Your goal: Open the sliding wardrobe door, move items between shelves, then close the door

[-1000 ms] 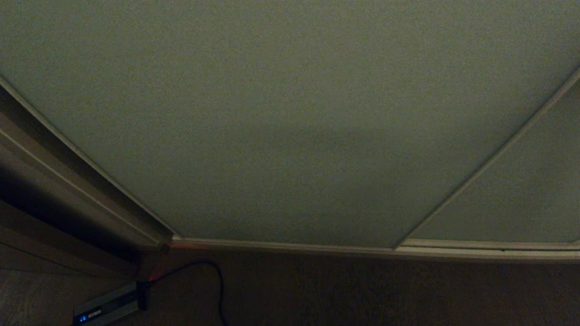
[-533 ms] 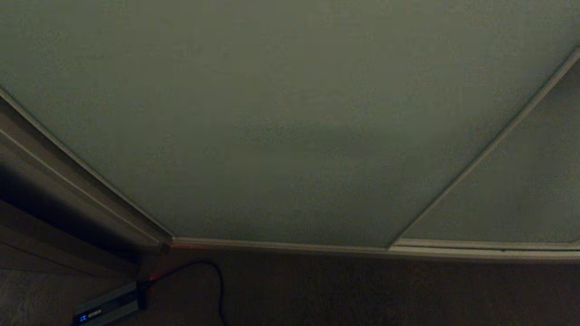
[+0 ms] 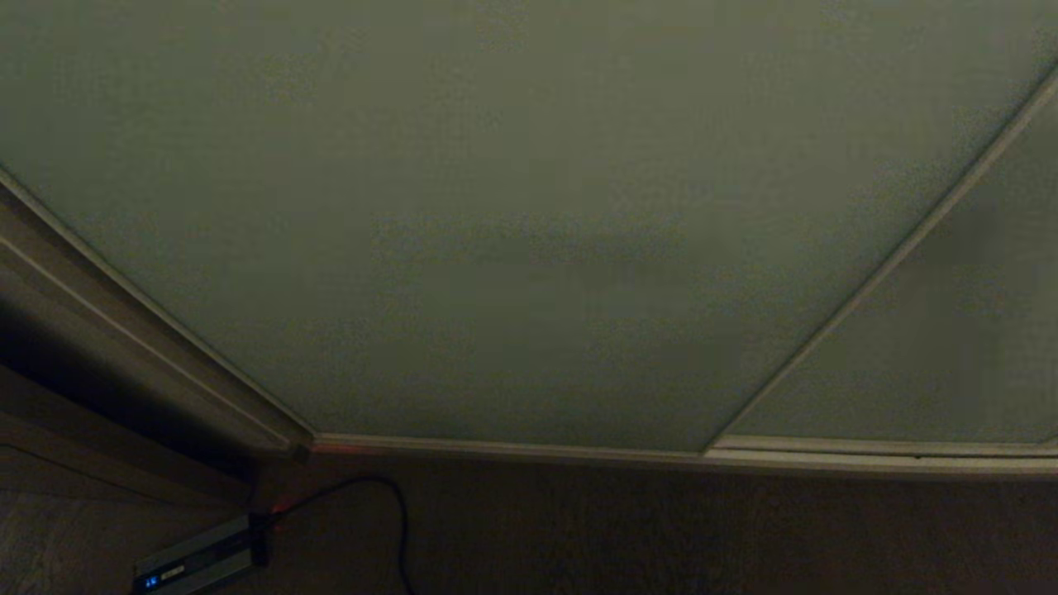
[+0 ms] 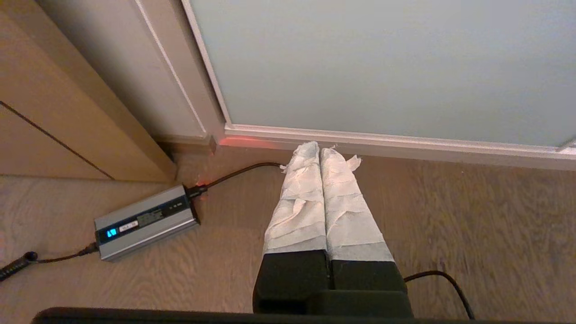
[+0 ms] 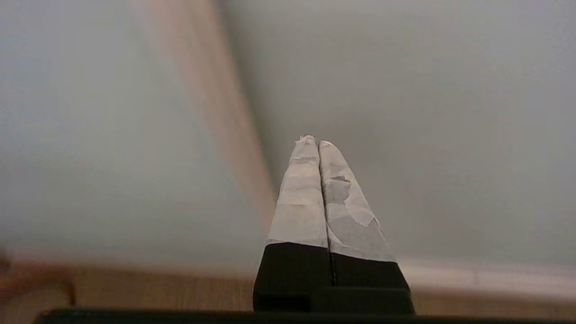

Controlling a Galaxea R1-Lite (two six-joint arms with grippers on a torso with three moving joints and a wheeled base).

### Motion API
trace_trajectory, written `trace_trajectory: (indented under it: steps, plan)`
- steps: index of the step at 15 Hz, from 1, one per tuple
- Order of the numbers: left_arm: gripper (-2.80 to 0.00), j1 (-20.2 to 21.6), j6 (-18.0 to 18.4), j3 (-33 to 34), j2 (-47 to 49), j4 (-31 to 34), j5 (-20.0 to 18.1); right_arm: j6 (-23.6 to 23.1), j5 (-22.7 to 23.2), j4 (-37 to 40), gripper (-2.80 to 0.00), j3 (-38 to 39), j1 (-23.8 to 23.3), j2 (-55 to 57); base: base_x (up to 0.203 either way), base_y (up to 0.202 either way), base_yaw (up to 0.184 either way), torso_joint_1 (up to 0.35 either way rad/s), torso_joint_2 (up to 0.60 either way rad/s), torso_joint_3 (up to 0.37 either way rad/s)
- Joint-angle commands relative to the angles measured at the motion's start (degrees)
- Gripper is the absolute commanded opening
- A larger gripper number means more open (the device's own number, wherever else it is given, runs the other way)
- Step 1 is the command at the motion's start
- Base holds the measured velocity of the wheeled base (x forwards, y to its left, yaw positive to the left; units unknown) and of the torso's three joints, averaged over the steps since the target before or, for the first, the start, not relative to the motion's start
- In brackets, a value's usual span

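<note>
1. Wardrobe door (image 3: 512, 215), the pale grey-green sliding panel, stands fully across the opening ahead of both claws, its thin light frame meeting the floor track (image 3: 512, 448) along the bottom.
2. Second panel (image 3: 934, 330) of the same kind sits beside it toward the right claw's side, and the two frames meet at a slanting seam in the head view.
3. Right gripper (image 5: 312, 140) is up in front of the panels, its two tape-wrapped fingers (image 5: 299, 198) pressed flat together with nothing between them; the blurred seam lies just past its tips.
4. Left gripper (image 4: 319, 148) hangs low, tips pointing at the base of the door near the track, taped fingers (image 4: 297, 211) likewise pinched together and empty.
5. Beside the left claw, on the wooden floor (image 4: 472, 216), lies a grey box (image 4: 146, 221) with a black cable (image 4: 238, 172) running toward the track.
6. Beyond that box rise the brown side boards (image 4: 67, 112) of the wardrobe.
</note>
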Motion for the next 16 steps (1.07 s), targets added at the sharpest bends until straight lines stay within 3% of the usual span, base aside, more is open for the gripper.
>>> trace_trajectory:
  steps: [1, 7, 9, 11, 13, 16]
  plan:
    - [-2.80, 0.0, 0.0, 0.1, 0.1, 0.0, 0.0, -0.7, 0.5, 1.8, -2.80, 8.9, 0.0, -9.1, 0.000, 0.000, 0.000, 0.000, 0.00, 0.000]
    - [-2.80, 0.0, 0.0, 0.1, 0.1, 0.0, 0.0, -9.4, 2.9, 13.2, -2.80, 31.6, -0.4, -38.8, 0.000, 0.000, 0.000, 0.000, 0.00, 0.000]
    - [-2.80, 0.0, 0.0, 0.1, 0.1, 0.0, 0.0, -12.1, 0.9, 19.0, -2.80, 39.0, -0.5, -43.4, 0.000, 0.000, 0.000, 0.000, 0.00, 0.000]
    - [-2.80, 0.0, 0.0, 0.1, 0.1, 0.0, 0.0, -13.5, -0.6, 26.0, -2.80, 40.0, 0.2, -44.3, 0.000, 0.000, 0.000, 0.000, 0.00, 0.000]
    - [-2.80, 0.0, 0.0, 0.0, 0.1, 0.0, 0.0, -14.2, -0.9, 27.2, -2.80, 39.8, 5.9, -46.8, 0.000, 0.000, 0.000, 0.000, 0.00, 0.000]
    - [-2.80, 0.0, 0.0, 0.1, 0.1, 0.0, 0.0, -14.3, -0.8, 30.5, -2.80, 40.2, 4.7, -54.7, 0.000, 0.000, 0.000, 0.000, 0.00, 0.000]
